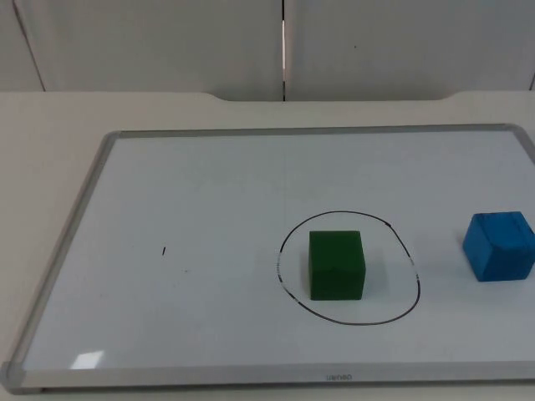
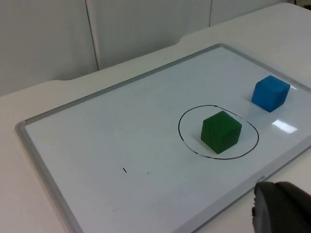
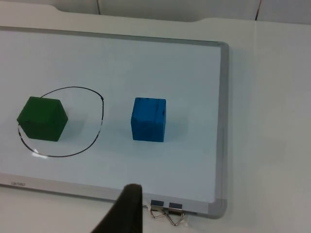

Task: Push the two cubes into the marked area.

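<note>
A whiteboard point(image 1: 209, 192) with a grey metal frame lies flat on the pale counter point(image 1: 50, 117), which ends at the grey partition wall point(image 1: 167, 42) along the top of the frame.

Marked area: a black hand-drawn circle point(image 1: 415, 284) on the board, right of centre in the lower half of the top view. The green cube point(image 1: 336, 264) sits inside the circle, resting on the board, its left face near the line and more free space on its right. The blue cube point(image 1: 499, 246) rests on the board at the right edge of the top view, outside the circle and well apart from the green cube, near the board's right frame.

A short black pen mark point(image 1: 164, 251) shows on the board left of centre.

Left gripper point(image 2: 282, 208): one dark fingertip visible, off the board's near edge, touching neither cube; pressed together.

Right gripper point(image 3: 124, 213): one dark fingertip visible over the board's near frame, beside a metal binder clip point(image 3: 167, 209) clamped to that frame; spread or pressed together, cannot tell.
</note>
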`<action>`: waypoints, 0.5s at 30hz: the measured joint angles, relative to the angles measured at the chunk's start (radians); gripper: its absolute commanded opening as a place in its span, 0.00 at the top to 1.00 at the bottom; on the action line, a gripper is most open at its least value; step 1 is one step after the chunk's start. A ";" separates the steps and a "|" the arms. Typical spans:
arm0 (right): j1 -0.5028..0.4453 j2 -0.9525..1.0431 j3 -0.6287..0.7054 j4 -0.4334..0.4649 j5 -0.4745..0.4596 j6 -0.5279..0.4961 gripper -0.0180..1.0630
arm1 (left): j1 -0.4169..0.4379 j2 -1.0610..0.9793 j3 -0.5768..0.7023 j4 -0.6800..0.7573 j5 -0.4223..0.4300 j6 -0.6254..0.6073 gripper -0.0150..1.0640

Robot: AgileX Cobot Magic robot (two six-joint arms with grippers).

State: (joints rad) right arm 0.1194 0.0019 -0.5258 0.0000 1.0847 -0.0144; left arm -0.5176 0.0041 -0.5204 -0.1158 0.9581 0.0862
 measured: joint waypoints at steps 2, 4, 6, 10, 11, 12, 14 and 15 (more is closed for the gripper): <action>0.000 0.000 0.000 0.000 0.000 0.000 0.01 | 0.000 0.000 0.000 0.000 0.000 0.000 0.99; 0.000 0.000 0.000 0.000 0.000 0.000 0.01 | 0.000 0.000 0.000 0.000 0.000 -0.001 0.99; 0.000 0.000 0.000 0.000 0.000 0.000 0.02 | 0.000 0.000 0.000 0.000 0.000 -0.001 0.99; 0.000 0.007 0.000 0.000 0.000 0.002 0.06 | 0.000 0.000 0.000 0.000 0.000 -0.001 0.99; 0.000 0.024 0.000 0.000 -0.002 0.002 0.08 | 0.000 0.000 0.000 0.000 0.000 -0.001 0.99; 0.000 0.035 0.000 0.000 -0.005 0.002 0.11 | 0.000 0.000 0.000 0.000 0.000 -0.001 0.99; 0.000 0.061 -0.005 0.000 -0.010 0.002 0.15 | 0.000 0.000 0.000 0.000 0.000 -0.001 0.99; 0.000 0.092 -0.017 0.000 -0.022 0.002 0.20 | 0.000 0.000 0.000 0.000 0.000 -0.001 0.99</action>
State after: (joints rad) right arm 0.1194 0.0939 -0.5424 0.0000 1.0632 -0.0126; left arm -0.5176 0.0041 -0.5204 -0.1158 0.9581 0.0855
